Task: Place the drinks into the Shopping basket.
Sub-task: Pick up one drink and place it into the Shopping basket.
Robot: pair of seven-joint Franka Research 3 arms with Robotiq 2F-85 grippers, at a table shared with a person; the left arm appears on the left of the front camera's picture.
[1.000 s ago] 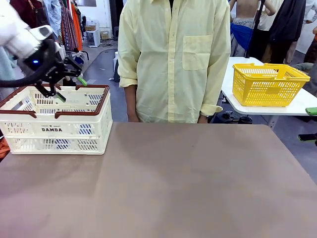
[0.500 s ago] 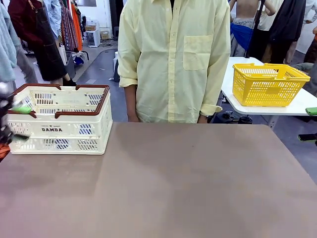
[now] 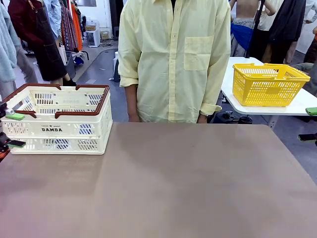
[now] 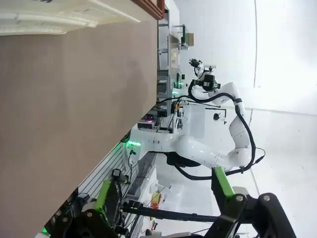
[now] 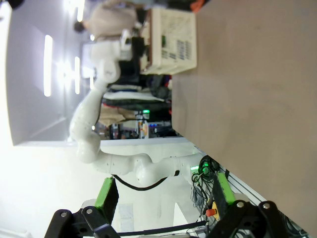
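Note:
The Shopping basket [image 3: 55,119], cream-white with a dark red-brown rim, stands on the far left of the brown table [image 3: 163,183]. The drinks are hidden; only bluish patches show through the basket's slots. My left gripper [image 3: 12,130] pokes in at the left edge beside the basket, open and holding nothing. In the left wrist view the left gripper [image 4: 163,191] is open over the table's edge, with the basket [image 4: 74,15] at the top. My right gripper [image 3: 309,124] peeks in at the right edge. In the right wrist view the right gripper [image 5: 165,191] is open and holds nothing, the basket [image 5: 173,39] far off.
A person in a pale yellow shirt [image 3: 173,59] stands at the far edge of the table, hands down. A yellow mesh basket [image 3: 270,84] sits on a white table at the back right. Clothes racks stand behind on the left.
My left gripper, which hung open over the basket's back rim, has swung down and left to the picture's left edge. The basket and the person have not moved.

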